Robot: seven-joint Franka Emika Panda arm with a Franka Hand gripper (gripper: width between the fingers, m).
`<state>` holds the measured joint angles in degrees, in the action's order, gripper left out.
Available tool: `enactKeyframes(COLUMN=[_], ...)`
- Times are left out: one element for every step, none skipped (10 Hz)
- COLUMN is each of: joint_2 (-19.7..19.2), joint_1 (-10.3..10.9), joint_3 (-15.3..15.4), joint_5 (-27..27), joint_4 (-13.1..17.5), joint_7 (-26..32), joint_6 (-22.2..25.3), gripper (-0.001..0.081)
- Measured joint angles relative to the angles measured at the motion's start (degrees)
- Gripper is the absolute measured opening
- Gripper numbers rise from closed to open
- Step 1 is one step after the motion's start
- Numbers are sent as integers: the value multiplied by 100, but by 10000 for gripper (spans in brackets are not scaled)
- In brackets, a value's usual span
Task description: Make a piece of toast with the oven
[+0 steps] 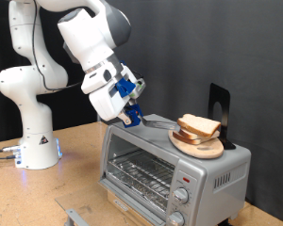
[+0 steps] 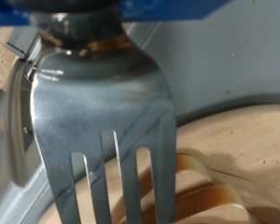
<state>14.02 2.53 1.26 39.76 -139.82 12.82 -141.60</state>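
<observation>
The small boxy silver-grey toaster oven (image 1: 173,168) with its glass front door stands on the wooden desk (image 1: 47,193) and serves as the landmark: nearest the camera its door is folded down open, a wire rack (image 1: 141,171) shows inside, and two round knobs (image 1: 182,205) sit at the exterior view's right of the door. On the oven's flat top rests one round wooden plate (image 1: 191,143), and on that plate lie two stacked pale tan slices of toast (image 1: 197,125) with their darker crusts. Above the oven's top, toward the exterior view's left of the plate, the white arm's gripper (image 1: 132,105) hangs with its fingers clenched on the handle of one shiny metal fork (image 2: 107,112), whose tines reach the edge of the plate and the bread. The wrist view shows the tines lying low and close against the crust. To do this step well, I judge the fork should stay nearly flat and slide under a slice rather than stab it, moving slowly so the plate does not skid across the smooth oven top. Behind the plate one dark upright object (image 1: 220,111) stands.
</observation>
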Motion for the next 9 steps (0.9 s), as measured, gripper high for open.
enactKeyframes(joint_2=[-61,-119,-181,-251,-318,-390,-448,-517,-576], joint_1=[0,0,0,0,0,0,0,0,4], joint_3=[38,75,110,135,163,190,215,245,278], joint_5=[-7,-14,-23,-64,-120,-143,-150,-154,-171], joint_4=[53,108,164,210,260,311,363,427,488], joint_7=[-50,-96,-131,-173,-240,-285,-298,-304,-306], joint_6=[-6,-13,-16,-16,-18,-24,-28,-29,-27], gripper=[490,490,490,490,490,490,490,490,490])
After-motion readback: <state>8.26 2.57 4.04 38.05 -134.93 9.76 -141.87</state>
